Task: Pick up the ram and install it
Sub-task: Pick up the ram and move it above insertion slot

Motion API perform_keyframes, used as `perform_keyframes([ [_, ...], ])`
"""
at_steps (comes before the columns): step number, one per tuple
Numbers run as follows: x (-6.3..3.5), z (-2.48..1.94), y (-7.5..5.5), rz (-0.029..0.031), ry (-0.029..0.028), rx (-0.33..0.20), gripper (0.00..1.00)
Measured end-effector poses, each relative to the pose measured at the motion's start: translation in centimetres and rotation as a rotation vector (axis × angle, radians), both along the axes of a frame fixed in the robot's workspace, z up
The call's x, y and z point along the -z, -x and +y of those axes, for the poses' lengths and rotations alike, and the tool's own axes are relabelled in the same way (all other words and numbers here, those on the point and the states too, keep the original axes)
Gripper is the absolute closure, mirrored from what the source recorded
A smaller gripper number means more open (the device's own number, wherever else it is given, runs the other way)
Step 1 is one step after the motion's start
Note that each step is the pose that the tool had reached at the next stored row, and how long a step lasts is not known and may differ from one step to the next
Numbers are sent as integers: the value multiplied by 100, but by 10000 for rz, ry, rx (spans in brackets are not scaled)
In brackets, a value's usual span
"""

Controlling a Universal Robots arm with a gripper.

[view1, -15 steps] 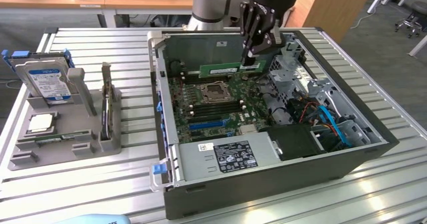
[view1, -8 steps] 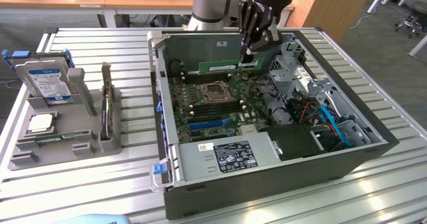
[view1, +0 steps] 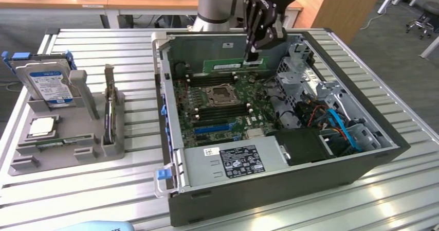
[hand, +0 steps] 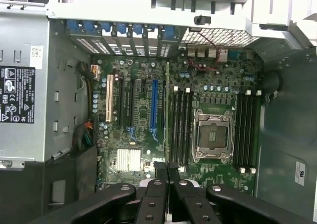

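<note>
The ram (view1: 223, 65) is a thin green stick hanging level over the back of the open computer case (view1: 384, 154). My gripper (view1: 252, 60) is shut on one end of it. In the wrist view the ram (hand: 167, 110) appears edge-on as a narrow line running out from the closed fingertips of my gripper (hand: 167, 170). It hangs above the motherboard (hand: 138, 135), next to the black memory slots (hand: 181, 127) beside the processor socket (hand: 213, 135). In the exterior view the socket (view1: 221, 94) lies below and in front of the held stick.
A grey holder tray (view1: 20, 164) stands at the exterior view's left with a hard drive (view1: 48, 84), a square silver chip (view1: 42, 126) and an upright card (view1: 110, 102). The power supply (view1: 240, 161) and drive cage (view1: 302, 71) crowd the case.
</note>
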State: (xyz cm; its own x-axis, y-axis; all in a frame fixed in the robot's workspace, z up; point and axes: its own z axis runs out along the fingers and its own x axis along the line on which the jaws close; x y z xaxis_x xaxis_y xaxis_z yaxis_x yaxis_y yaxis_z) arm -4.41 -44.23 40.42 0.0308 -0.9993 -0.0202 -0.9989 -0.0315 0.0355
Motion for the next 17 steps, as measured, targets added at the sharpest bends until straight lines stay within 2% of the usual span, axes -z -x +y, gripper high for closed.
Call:
perform_keyframes([
  [3, 2, 37, -1, 1, 1, 0, 88],
  [10, 13, 42, -2, -1, -2, -1, 88],
  [17, 104, 42, -2, 0, -2, -1, 88],
])
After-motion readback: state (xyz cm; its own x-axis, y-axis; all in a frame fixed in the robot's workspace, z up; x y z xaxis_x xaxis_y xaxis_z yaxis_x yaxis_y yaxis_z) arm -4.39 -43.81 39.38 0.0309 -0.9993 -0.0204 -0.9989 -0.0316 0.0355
